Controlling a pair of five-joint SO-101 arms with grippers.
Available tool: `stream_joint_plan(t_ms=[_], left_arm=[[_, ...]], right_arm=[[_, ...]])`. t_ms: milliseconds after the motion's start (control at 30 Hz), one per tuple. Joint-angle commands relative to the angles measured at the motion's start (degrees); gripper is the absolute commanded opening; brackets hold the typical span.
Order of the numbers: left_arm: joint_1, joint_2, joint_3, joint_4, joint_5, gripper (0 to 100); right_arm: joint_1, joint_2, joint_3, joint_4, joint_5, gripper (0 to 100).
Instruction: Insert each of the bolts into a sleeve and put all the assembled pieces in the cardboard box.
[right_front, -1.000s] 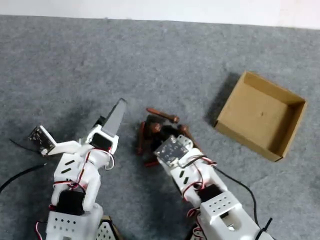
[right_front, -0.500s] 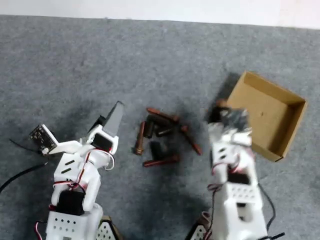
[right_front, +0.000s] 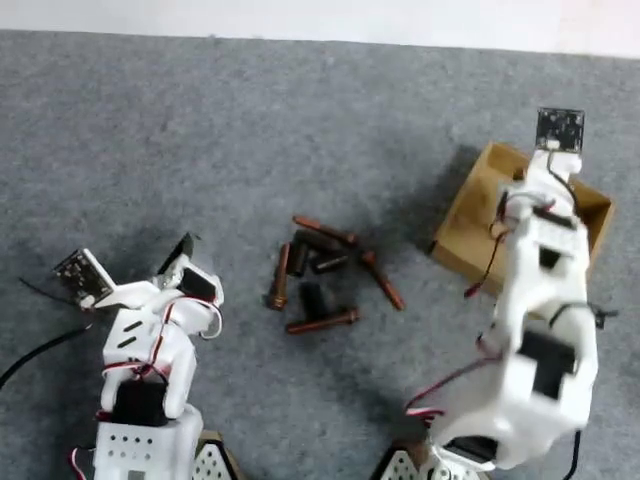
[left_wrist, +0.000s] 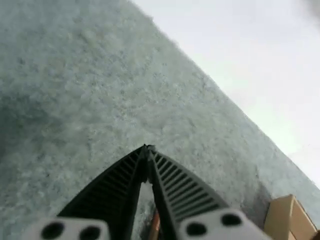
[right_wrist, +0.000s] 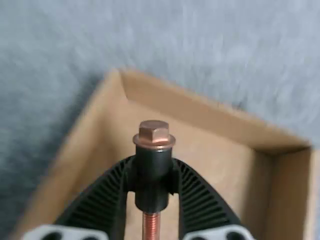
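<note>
The right pincer (right_wrist: 152, 165) pinches a sleeved bolt (right_wrist: 154, 136) above the cardboard box (right_wrist: 200, 122) near the right edge of the bench (right_front: 600, 100). Dropped from here, it could bounce out or come apart.

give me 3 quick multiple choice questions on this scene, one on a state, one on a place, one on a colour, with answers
1. The left gripper is:
A. wide open
B. closed, fingertips together
C. clamped on a box wall

2. The right gripper is:
A. above the cardboard box
B. touching the left gripper
C. folded back at its own base

3. The sleeve in the right gripper is:
A. white
B. yellow
C. black

Answers:
1 B: the left wrist view shows its two fingers meeting at the tips.
2 A: the right wrist view shows the box's walls and floor beyond it.
3 C: a dark sleeve sits between the fingers, with a copper bolt through it.
</note>
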Motion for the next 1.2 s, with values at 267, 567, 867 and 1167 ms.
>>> stream_joint_plan(t_ms=[267,567,867,1167], left_arm=[[-0.9,0.1,0.6,-3.2,-0.3,1],[-0.9,0.1,0.7,-3.1,-0.3,1],[-0.9,0.1,0.7,-3.0,-0.3,1],[-0.9,0.1,0.7,-3.0,-0.3,1]], right_arm=[[-0.9,8.1,-20.1,21.6,3.2,24.9],[-5.1,-5.3,-17.7,28.7,4.7,30.8],[-20.1,-43.9,16.8,23.1,2.1,30.8],[-43.7,-69.9,49.6,15.0,2.3,30.8]])
